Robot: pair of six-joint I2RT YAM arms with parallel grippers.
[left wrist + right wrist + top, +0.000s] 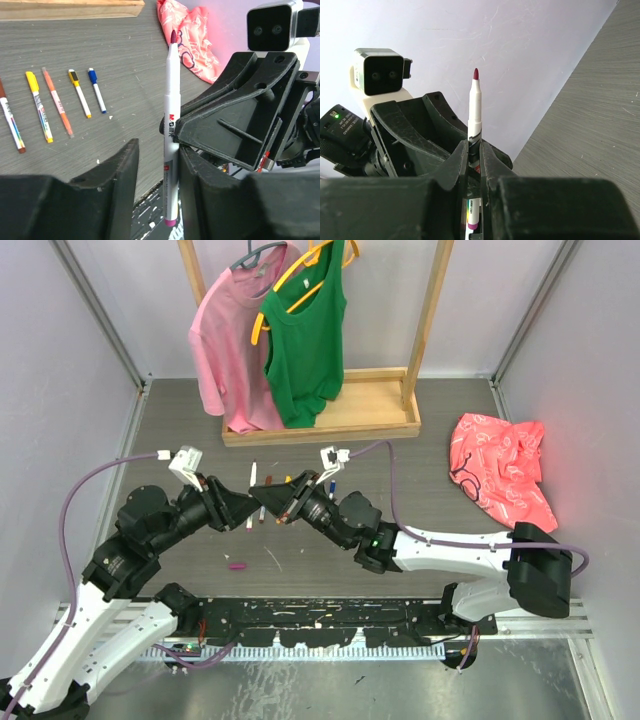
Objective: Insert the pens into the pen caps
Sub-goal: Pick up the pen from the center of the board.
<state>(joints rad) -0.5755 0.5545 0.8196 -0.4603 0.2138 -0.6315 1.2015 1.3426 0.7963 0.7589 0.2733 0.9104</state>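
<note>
Right hand [474,150] pinches the magenta-tipped pen [475,105]; only the left wrist view shows the left hand [157,155] spread around it.

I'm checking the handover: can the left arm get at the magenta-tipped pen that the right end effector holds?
Probably yes. The left end effector straddles the tail end of the magenta-tipped pen; the right end effector clamps its middle, leaving that stretch bare between the open jaws.
</note>
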